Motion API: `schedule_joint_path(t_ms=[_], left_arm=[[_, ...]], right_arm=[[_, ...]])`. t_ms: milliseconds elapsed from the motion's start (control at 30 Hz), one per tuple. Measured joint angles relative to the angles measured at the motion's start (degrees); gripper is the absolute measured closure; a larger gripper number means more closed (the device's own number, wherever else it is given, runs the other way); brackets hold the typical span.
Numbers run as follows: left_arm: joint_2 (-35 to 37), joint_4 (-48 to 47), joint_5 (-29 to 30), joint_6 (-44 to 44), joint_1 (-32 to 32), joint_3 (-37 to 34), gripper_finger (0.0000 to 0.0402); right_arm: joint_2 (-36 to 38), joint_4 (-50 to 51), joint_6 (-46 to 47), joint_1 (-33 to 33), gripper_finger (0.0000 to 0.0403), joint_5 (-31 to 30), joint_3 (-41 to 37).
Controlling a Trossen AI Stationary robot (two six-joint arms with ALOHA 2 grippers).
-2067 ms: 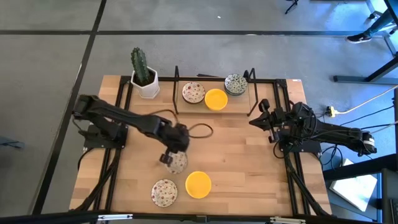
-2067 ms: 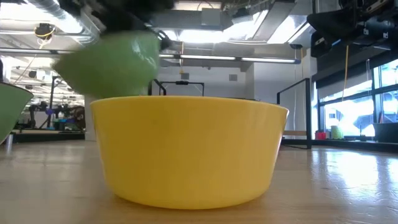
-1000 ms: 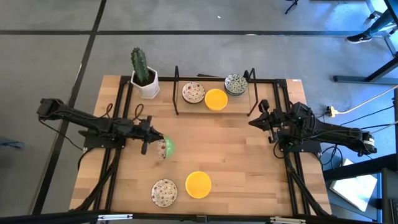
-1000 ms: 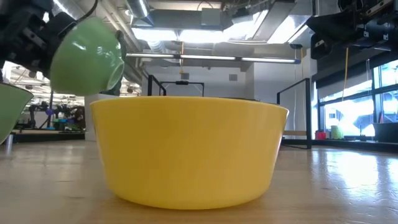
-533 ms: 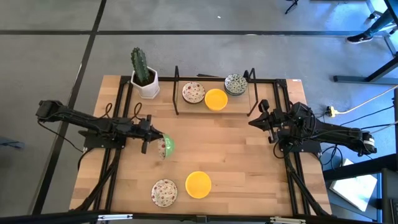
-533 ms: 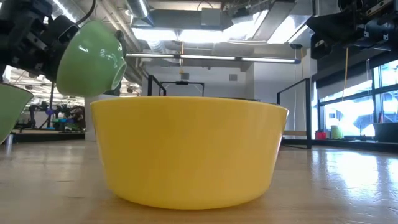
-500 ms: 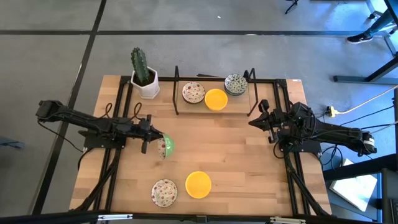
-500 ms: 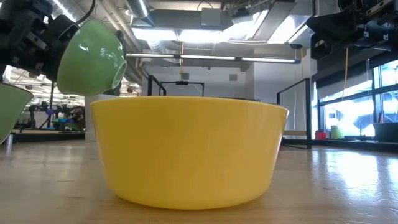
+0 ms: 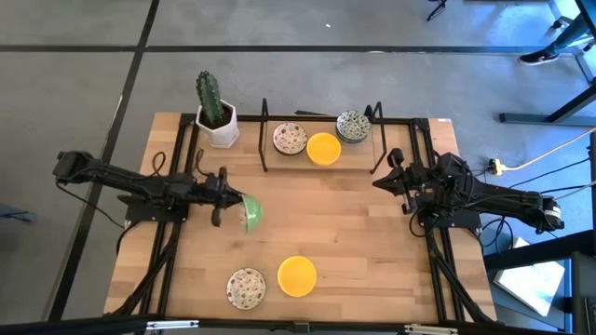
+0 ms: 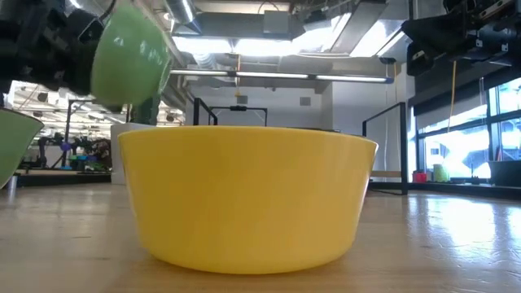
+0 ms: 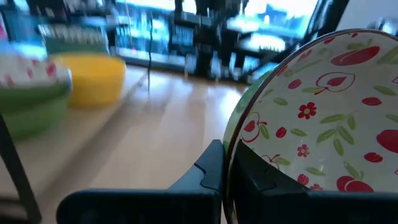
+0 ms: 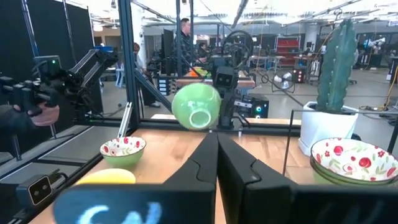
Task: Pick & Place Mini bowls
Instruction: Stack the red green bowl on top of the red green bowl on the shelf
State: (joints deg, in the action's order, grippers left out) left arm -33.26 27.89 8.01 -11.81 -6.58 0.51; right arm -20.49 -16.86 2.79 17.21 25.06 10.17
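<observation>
Here the left gripper (image 9: 226, 196) clamps a glossy round bowl (image 9: 250, 213) (green outside, speckled within) tipped sideways.

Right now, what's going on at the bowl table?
The left gripper is shut on a mini bowl, green outside with a red floral inside, held tilted on its side in the air above the table's left-middle. The right gripper waits near the right edge, fingers together, holding nothing. A yellow bowl and a floral bowl sit at the front; more bowls stand in the rack at the back, beside the cactus pot.
</observation>
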Motion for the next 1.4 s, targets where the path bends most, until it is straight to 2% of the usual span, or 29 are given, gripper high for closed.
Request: schedule_joint_path(t_ms=[100,200,367,433,600,767,900,1033,1267,1400], left_arm=[[-0.08,4.07,0.79,0.68,1.39,1.37,0.0394],[-0.74,5.36,4.72,4.25,2.58,5.56,0.0395],[-3.73,-0.17,5.79,12.09,4.40,16.55,0.0394],[-5.18,-6.03,8.22,12.48,5.35,23.25,0.0394],[-11.70,-26.62,18.59,14.13,7.28,41.89,0.0394],[-21.13,-49.67,21.91,14.40,10.91,62.36,0.0394],[-30.12,-65.36,20.83,13.08,14.73,76.77,0.0394],[-39.16,-75.93,16.33,11.19,19.31,87.66,0.0394],[-54.43,-85.34,4.55,12.18,26.42,102.82,0.0394],[-62.27,-89.86,0.59,12.80,29.74,108.65,0.0394]], right_arm=[[0.00,-0.73,0.00,0.00,0.0398,0.02,0.00],[0.00,-1.44,-0.21,0.00,0.0398,0.00,0.00],[0.00,-1.72,-0.22,0.01,0.0398,0.01,0.00],[0.00,-1.71,0.14,0.02,0.0398,0.02,0.00],[0.00,-0.22,2.17,0.00,0.0398,0.74,0.00],[-0.02,1.41,2.72,-0.93,0.0398,1.49,-0.44],[-0.01,0.85,3.22,-2.04,0.0398,1.49,-0.44],[0.00,0.87,3.60,-3.80,0.0398,1.51,-0.44],[0.00,0.46,2.71,-7.85,0.0398,-0.34,-0.44],[-0.04,0.52,2.26,-10.25,0.0398,-3.40,-0.44]])
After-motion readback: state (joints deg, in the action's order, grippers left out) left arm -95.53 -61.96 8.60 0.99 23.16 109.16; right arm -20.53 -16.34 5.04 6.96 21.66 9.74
